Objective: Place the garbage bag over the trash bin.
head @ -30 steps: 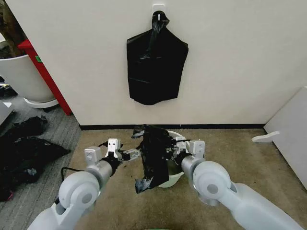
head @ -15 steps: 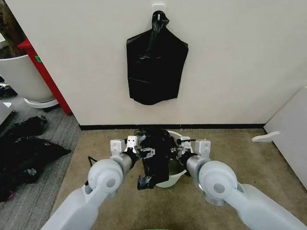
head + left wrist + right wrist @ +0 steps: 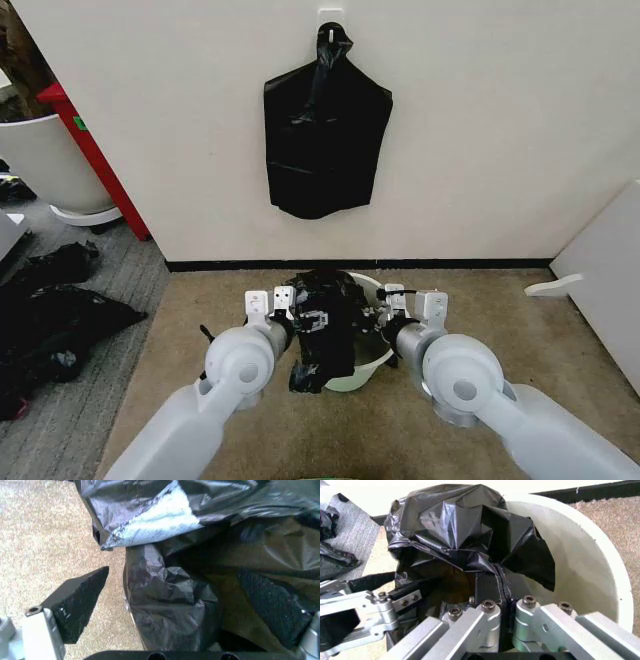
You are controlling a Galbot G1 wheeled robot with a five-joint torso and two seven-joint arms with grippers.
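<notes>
Spreading the garbage bag point(image 3: 325, 325) over the trash bin point(image 3: 372, 360)

My left gripper point(image 3: 170, 603) gaped around film; right gripper point(image 3: 490, 588) pinched it; I judged pulling apart evenly best.

You're in an office-type test corner: plain cream wall point(image 3: 480, 120) with black baseboard point(image 3: 450, 263), brown carpet point(image 3: 520, 320), a red cabinet point(image 3: 95, 160) and large white tub point(image 3: 40, 160) left of the claws.

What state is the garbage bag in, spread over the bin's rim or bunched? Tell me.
Bunched. The garbage bag hangs crumpled over one side of the trash bin, whose rim and inside are bare only on the right.
</notes>
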